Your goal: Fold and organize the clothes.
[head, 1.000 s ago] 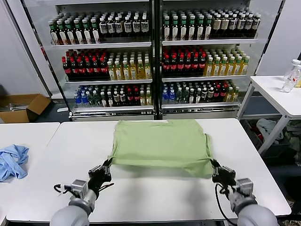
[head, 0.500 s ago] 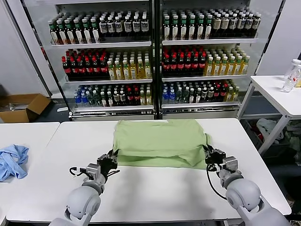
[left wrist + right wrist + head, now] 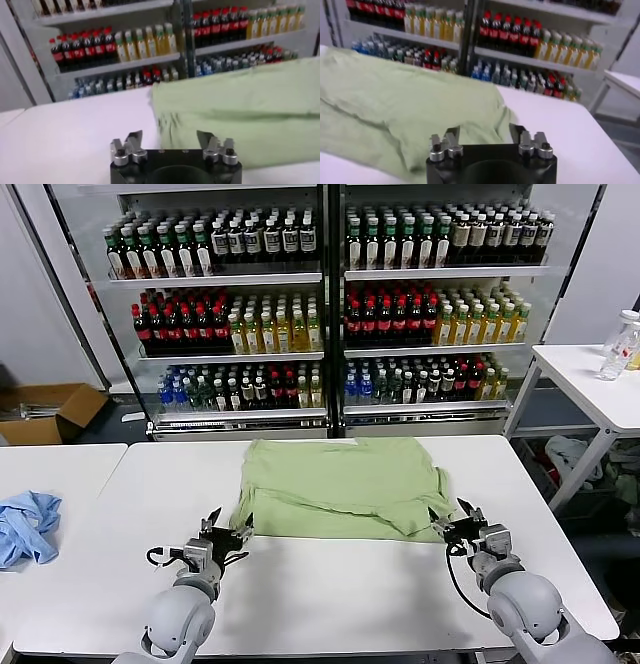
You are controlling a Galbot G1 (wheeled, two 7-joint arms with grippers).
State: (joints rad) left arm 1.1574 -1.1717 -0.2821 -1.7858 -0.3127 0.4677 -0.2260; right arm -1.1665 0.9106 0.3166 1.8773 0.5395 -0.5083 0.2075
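Both grippers have let go of the hem and drawn back. The left gripper (image 3: 229,534) stands wide open, empty, beside the soft light green cotton shirt (image 3: 340,487), folded in half on the white table (image 3: 320,584); its print seemingly faces down. The right gripper (image 3: 452,522) gapes too.

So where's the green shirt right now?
In the head view, the green shirt lies folded on the white table, toward its far edge, between the left gripper and right gripper.

No legible text, bottle labels (image 3: 280,332) too small
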